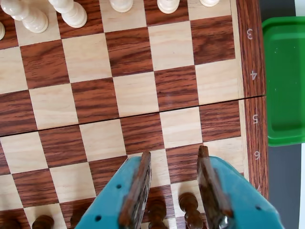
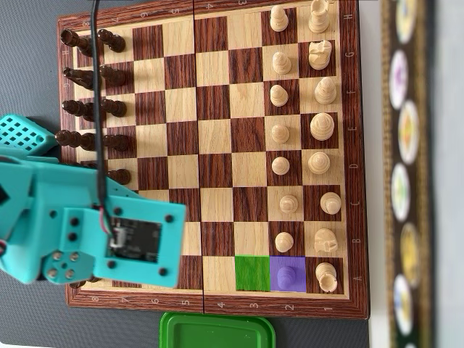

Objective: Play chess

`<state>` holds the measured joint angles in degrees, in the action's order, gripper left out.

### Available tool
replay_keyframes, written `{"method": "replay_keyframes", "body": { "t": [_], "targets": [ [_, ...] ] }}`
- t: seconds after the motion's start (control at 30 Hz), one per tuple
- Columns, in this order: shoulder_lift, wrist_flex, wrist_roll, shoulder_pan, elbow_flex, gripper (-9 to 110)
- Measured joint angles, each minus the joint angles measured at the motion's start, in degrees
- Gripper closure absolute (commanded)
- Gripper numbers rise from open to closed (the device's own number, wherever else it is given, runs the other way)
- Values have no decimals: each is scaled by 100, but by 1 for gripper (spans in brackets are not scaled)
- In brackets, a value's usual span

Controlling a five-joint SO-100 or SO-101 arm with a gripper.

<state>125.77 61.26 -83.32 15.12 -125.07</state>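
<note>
A wooden chessboard (image 2: pixel 214 116) fills both views. In the overhead view, dark pieces (image 2: pixel 90 109) line its left side and white pieces (image 2: pixel 319 127) its right side. A green-tinted square (image 2: pixel 254 273) and a purple-tinted square holding a pawn (image 2: pixel 288 275) lie near the board's bottom edge. My teal arm (image 2: pixel 87 225) covers the lower left corner and hides the jaws there. In the wrist view my gripper (image 1: pixel 174 153) is open above ranks 6 and 7. Two dark pawns (image 1: pixel 189 207) (image 1: pixel 156 212) show between its brown-padded fingers (image 1: pixel 138 186), with nothing clamped. White pieces (image 1: pixel 31 16) stand along the top.
A green plastic tray (image 2: pixel 217 330) (image 1: pixel 285 81) lies just off the board's edge beside the numbered border. A dark strip with round coloured discs (image 2: pixel 409 174) runs along the right side of the overhead view. The middle ranks of the board hold no pieces.
</note>
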Motion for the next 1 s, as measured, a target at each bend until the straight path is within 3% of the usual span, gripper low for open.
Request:
{"method": "replay_keyframes", "body": {
  "t": [0.5, 1.0],
  "targets": [
    [-3313, 9, 0, 202, 2689, 87],
    [-4491, 18, 0, 299, 3946, 87]
  ]
}}
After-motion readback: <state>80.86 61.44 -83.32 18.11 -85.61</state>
